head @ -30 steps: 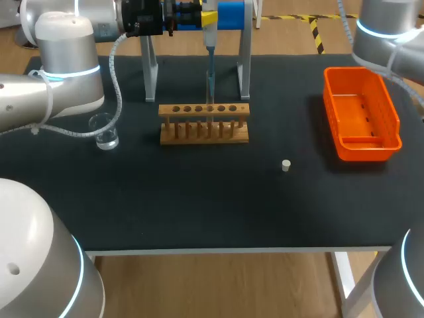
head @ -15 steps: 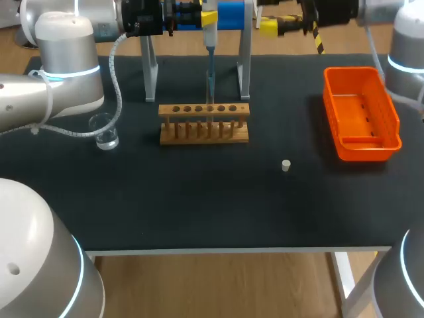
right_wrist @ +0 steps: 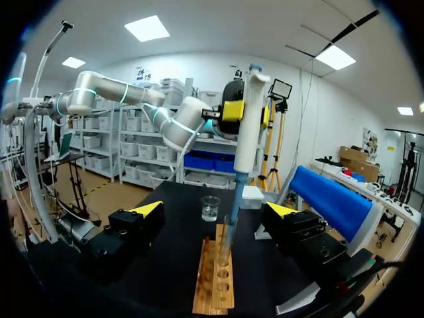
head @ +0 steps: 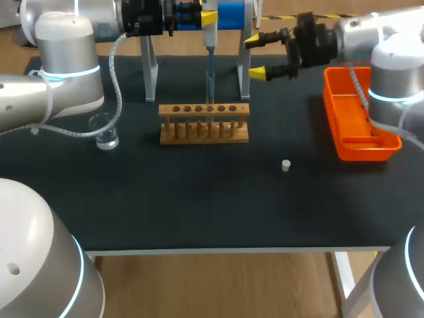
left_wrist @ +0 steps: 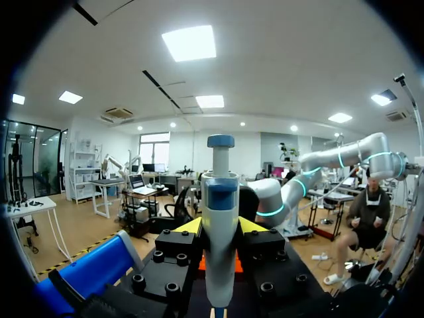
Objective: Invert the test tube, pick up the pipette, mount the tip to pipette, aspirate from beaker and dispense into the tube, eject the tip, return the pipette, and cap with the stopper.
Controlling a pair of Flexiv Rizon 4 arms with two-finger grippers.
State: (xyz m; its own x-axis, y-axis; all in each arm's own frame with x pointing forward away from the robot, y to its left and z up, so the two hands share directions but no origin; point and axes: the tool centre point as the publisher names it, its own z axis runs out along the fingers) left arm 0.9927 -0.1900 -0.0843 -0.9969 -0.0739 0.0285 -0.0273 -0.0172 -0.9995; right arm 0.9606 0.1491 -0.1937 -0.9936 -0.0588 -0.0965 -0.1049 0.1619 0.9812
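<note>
Swinging in from the far right edge, where only part of it showed 0.5 s ago, the right gripper (head: 257,56) now hangs over the far side of the table (head: 199,199). It is just right of the metal stand (head: 244,66) and left of the orange bin (head: 361,112). Its 2 yellow-tipped fingers are spread wide and hold nothing.

Nothing else has shifted. The left gripper (left_wrist: 218,226) is at the far middle of the table, its fingers pressed against the pipette (head: 209,26) from 2 sides. The pipette hangs upright, and its tip reaches down to the 4th hole from the left of the wooden rack (head: 204,122). In the right wrist view a clear test tube (right_wrist: 225,248) appears to stand in the rack around the tip, though its outline is faint.

The pipette is to the left of the right gripper, past the stand's leg and not touching it. In the right wrist view it stands ahead of the open fingers, in line with the gap between them.

The beaker (head: 105,130) sits on the table left of the rack. The small white stopper (head: 285,165) lies nearer and right of the rack, well apart from both grippers.
</note>
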